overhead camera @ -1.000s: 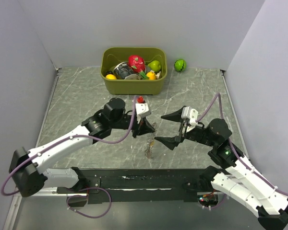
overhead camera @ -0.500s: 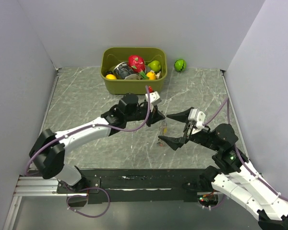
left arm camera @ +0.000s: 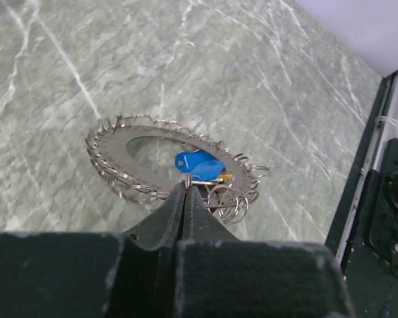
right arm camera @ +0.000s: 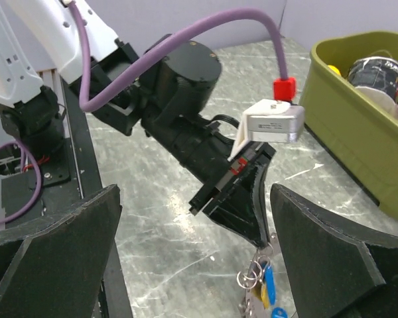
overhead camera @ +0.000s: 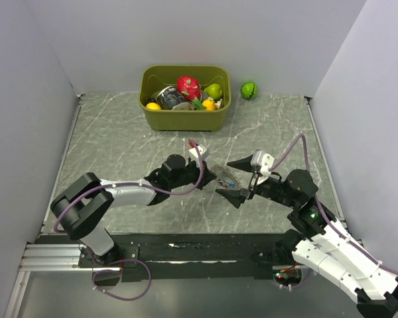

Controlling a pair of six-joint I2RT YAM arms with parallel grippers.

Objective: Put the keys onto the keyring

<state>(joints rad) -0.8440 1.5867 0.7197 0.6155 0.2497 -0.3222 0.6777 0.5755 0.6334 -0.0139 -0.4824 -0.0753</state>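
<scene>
Above the grey marbled surface [overhead camera: 119, 126] at mid-table hangs the keyring [left arm camera: 109, 147], a blue key [left arm camera: 198, 164] on it. Left fingers [left arm camera: 167, 217] are clenched on its near rim; right fingers [right arm camera: 331, 265] are spread wide beside it.

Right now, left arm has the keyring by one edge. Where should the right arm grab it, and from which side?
Likely the bare rim of the keyring opposite the left gripper, whose jaws are shut on the edge beside the blue key and small rings. Bring the open right gripper in from its own side, jaws straddling the thin flat band edge-on.
</scene>
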